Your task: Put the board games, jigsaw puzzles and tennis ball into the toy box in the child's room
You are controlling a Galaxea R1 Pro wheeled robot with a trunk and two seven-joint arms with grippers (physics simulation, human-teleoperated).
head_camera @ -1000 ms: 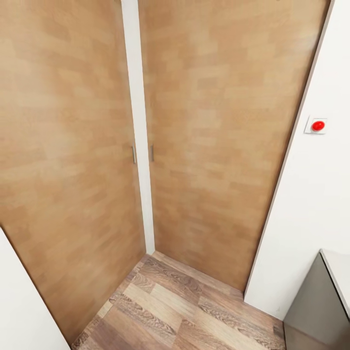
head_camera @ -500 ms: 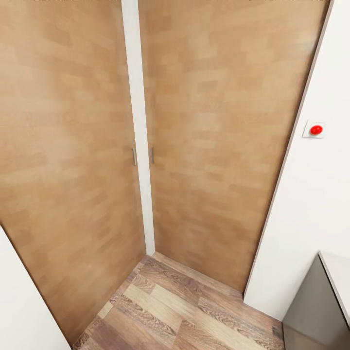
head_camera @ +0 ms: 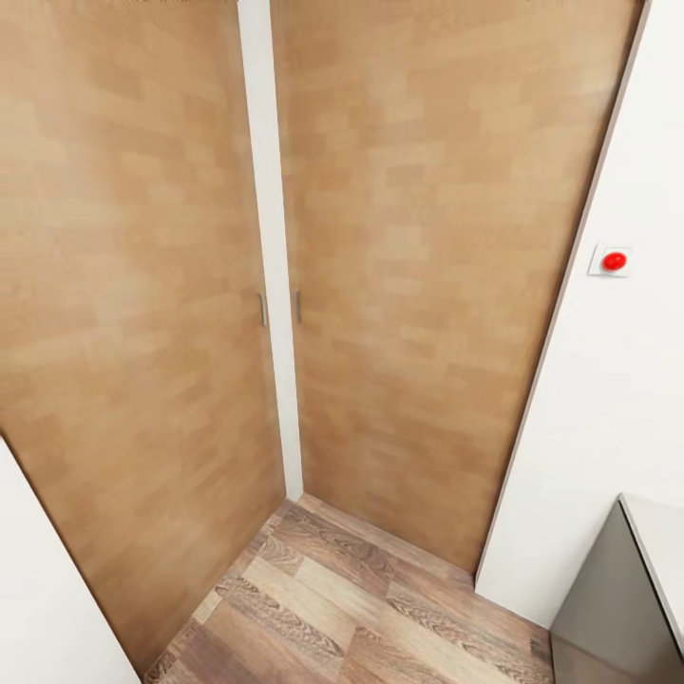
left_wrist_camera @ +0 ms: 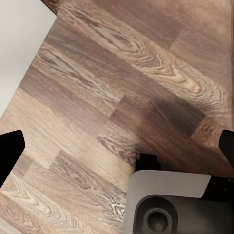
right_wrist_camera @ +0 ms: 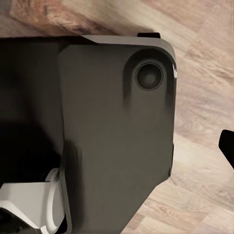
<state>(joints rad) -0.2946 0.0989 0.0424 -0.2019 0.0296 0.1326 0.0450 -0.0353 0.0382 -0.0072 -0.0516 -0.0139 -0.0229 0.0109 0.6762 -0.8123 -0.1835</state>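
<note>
Facing two tall wooden doors, shut, with a white strip between them and a slim metal handle on each side of it. To the right, a white wall with a red button on a small white plate. Below, a wood-plank floor; at the near right corner, a grey cabinet with a pale top.

Left gripper spread wide above the planks, dark fingertips at opposite edges of the wrist view, nothing between them, grey robot base just beside.

Right gripper above the dark robot base; one fingertip in sight over the floor, so cannot tell how far open.
</note>
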